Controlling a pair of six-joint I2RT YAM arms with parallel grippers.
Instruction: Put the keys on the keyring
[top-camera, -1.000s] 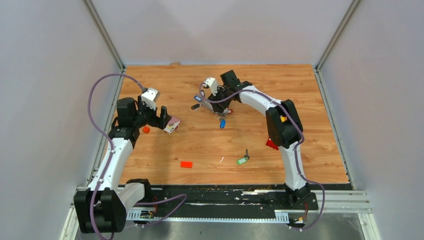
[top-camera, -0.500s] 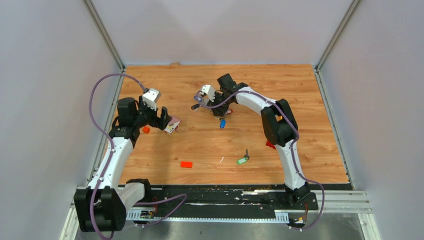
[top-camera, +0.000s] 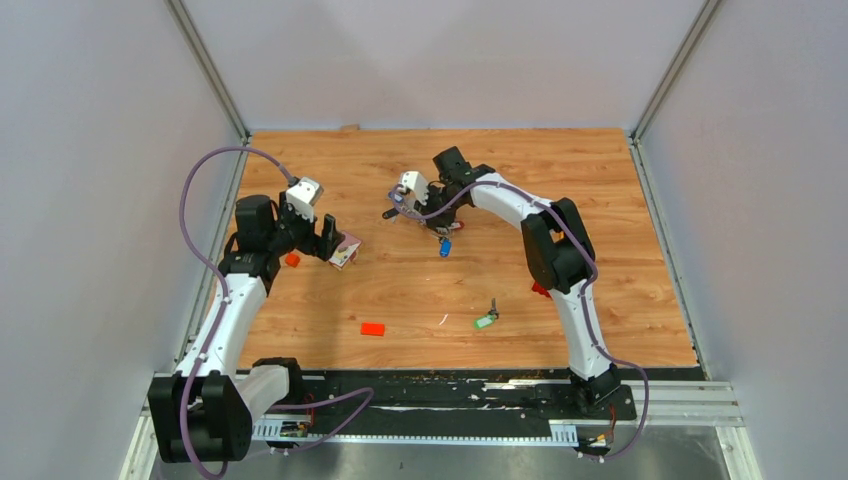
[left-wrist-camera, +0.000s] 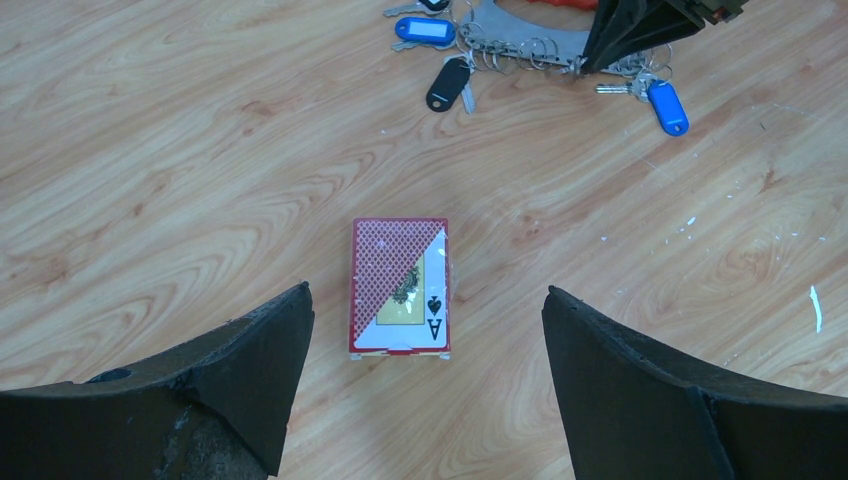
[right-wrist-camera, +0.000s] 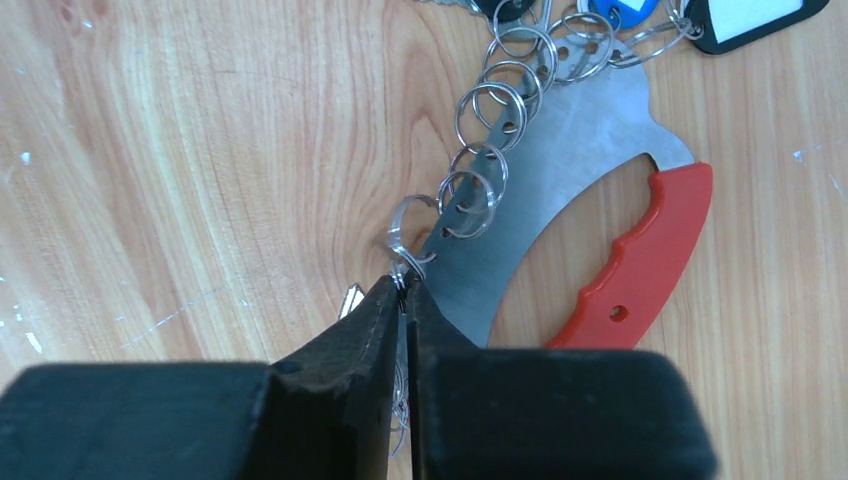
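Right tool (right-wrist-camera: 404, 296) narrowed, apparently pinching wire loop (right-wrist-camera: 393, 226) on steel keyring (right-wrist-camera: 570, 150).

Top external: fixed high at the near edge, looking down over the whole table (top-camera: 600, 200). Wrist views face down: right very close, left higher. All three share the keyring (left-wrist-camera: 520, 40).

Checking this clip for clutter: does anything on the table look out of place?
A playing-card box lies at the left, unrelated to the task. A green-tagged key sits alone, apart from the keyring; an orange block and a red block lie loose.
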